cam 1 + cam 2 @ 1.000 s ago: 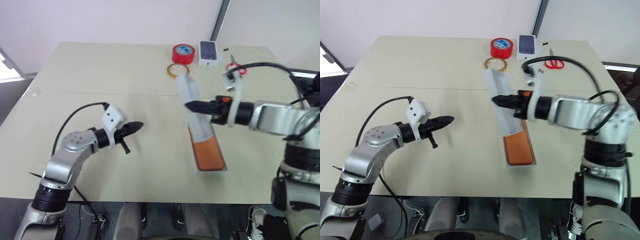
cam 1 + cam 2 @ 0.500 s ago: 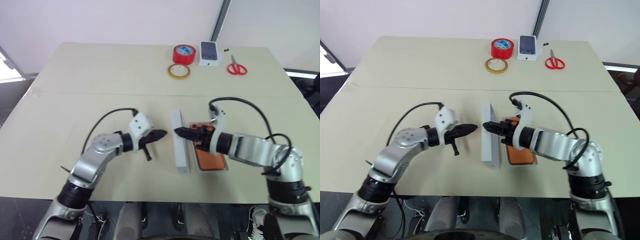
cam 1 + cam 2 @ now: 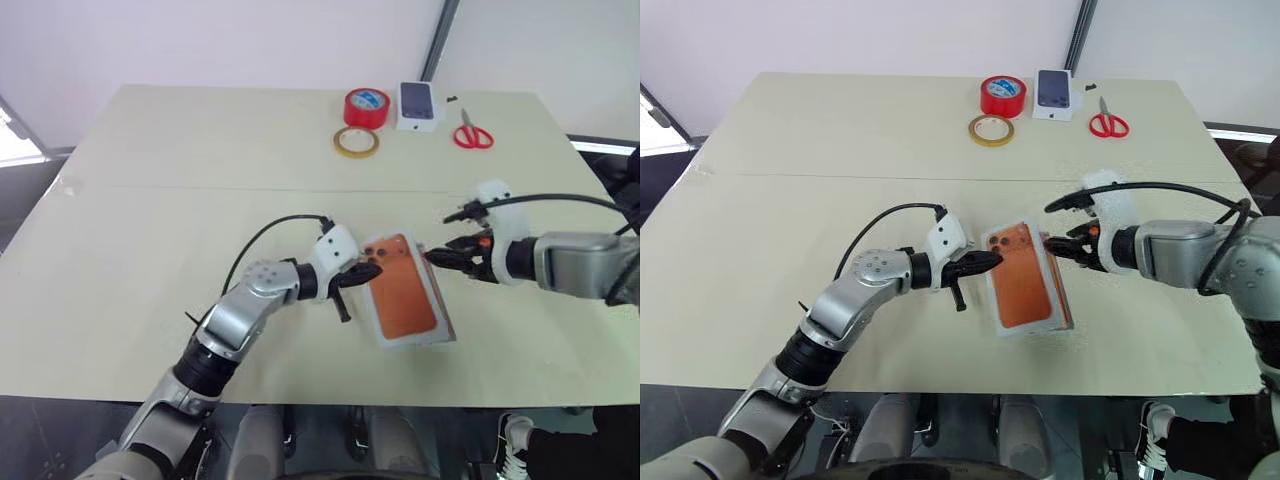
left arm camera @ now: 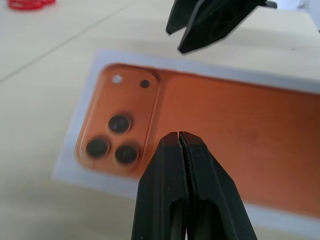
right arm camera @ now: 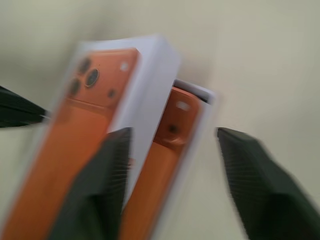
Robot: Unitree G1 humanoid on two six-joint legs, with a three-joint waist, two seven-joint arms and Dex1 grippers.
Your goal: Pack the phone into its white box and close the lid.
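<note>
Lid-closing is judged in hand: one phone-printed lid (image 3: 398, 288) is laid askew over the one white box (image 5: 197, 91), in which the one phone (image 5: 167, 150) is seen, near the table's (image 3: 200, 150) front edge. The left arm's fingers (image 4: 165, 165), pressed together, are set at its edge, and the right arm's fingers (image 5: 255, 185) are spread, empty. Squaring and pressing down are called for next.

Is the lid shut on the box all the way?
Not fully shut. The lid with the phone picture sits crooked, and the phone in the white box peeks out beside it.
</note>
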